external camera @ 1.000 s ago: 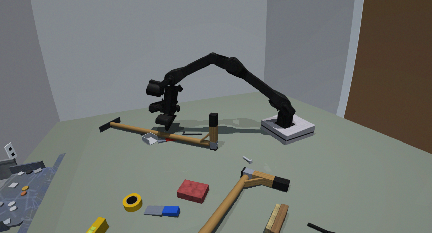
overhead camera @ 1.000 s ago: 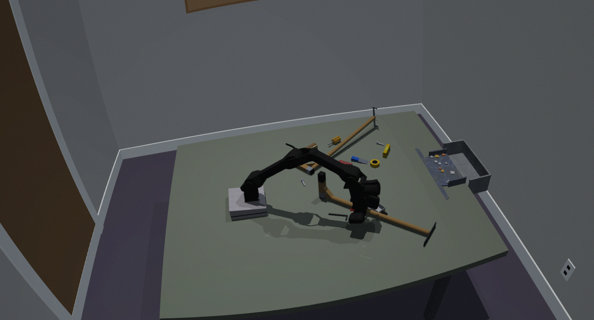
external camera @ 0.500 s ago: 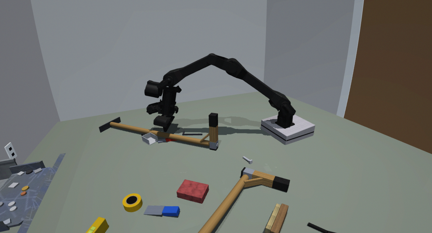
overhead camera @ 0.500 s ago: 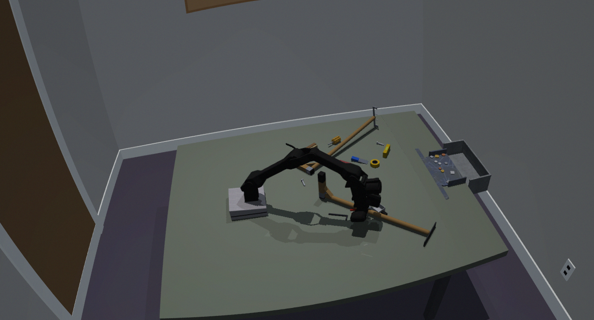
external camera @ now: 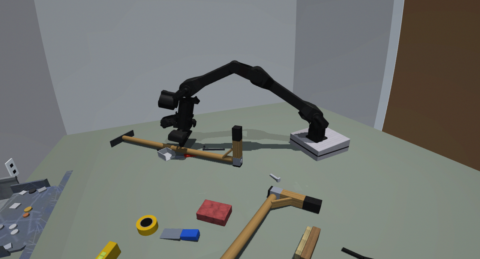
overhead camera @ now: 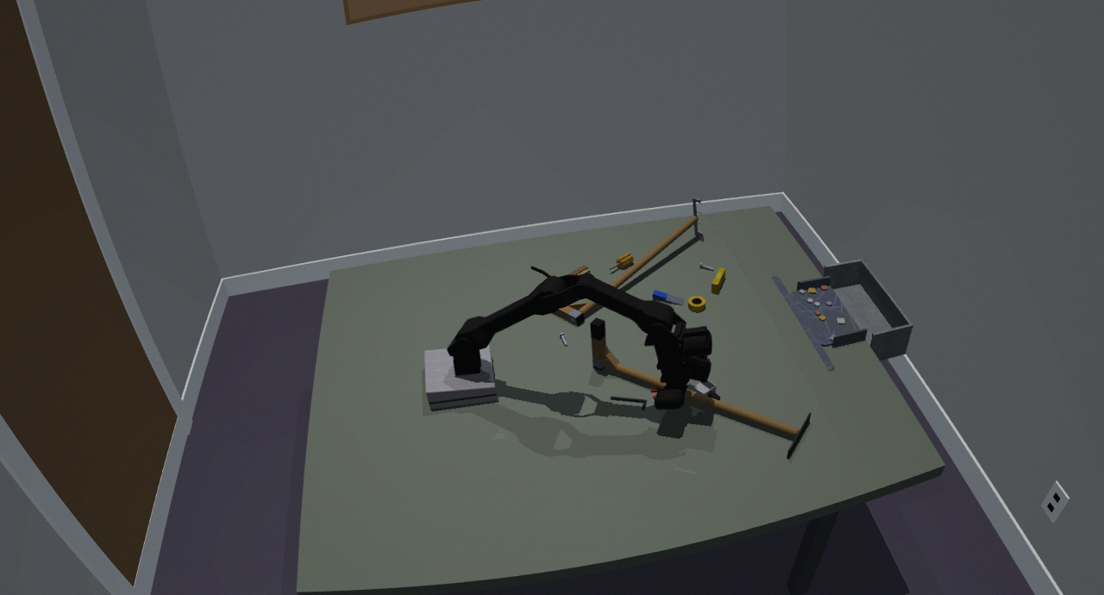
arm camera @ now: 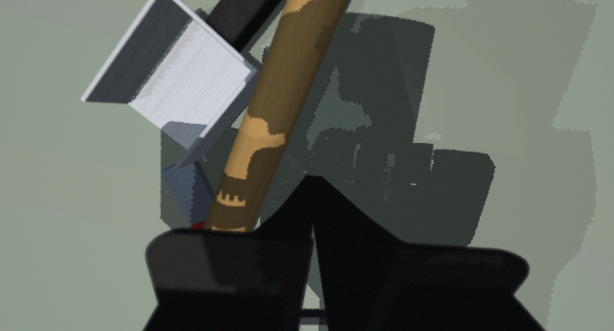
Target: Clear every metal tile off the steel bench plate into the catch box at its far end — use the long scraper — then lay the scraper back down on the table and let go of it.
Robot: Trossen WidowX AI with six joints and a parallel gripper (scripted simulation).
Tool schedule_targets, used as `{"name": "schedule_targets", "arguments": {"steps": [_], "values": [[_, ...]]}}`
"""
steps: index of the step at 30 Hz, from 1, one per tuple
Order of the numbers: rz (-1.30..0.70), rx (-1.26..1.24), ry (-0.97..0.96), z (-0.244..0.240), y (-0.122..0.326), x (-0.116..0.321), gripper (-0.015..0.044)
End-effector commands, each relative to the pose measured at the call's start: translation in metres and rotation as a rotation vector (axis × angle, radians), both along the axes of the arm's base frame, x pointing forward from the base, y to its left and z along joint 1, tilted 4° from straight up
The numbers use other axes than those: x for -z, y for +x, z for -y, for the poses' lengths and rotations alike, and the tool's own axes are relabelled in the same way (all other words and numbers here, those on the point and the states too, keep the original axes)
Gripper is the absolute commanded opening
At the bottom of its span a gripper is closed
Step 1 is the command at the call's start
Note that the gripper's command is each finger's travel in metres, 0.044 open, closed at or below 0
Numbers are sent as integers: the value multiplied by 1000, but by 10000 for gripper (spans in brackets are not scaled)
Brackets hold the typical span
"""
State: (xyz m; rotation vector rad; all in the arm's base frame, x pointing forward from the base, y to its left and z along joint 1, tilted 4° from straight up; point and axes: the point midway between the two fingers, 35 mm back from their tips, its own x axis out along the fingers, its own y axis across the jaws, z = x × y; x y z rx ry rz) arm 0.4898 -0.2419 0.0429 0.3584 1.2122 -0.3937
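scoop beside shaft | box mouth unblocked plate-side

Red mottled block, yellowish tape roll
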Motion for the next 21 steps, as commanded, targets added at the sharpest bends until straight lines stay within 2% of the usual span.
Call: {"name": "schedule_targets", "arguments": {"steps": [1, 21], "values": [[1, 3, -2, -3, 3, 0, 0], [12, 3, -5, -16, 18, -2, 0]]}}
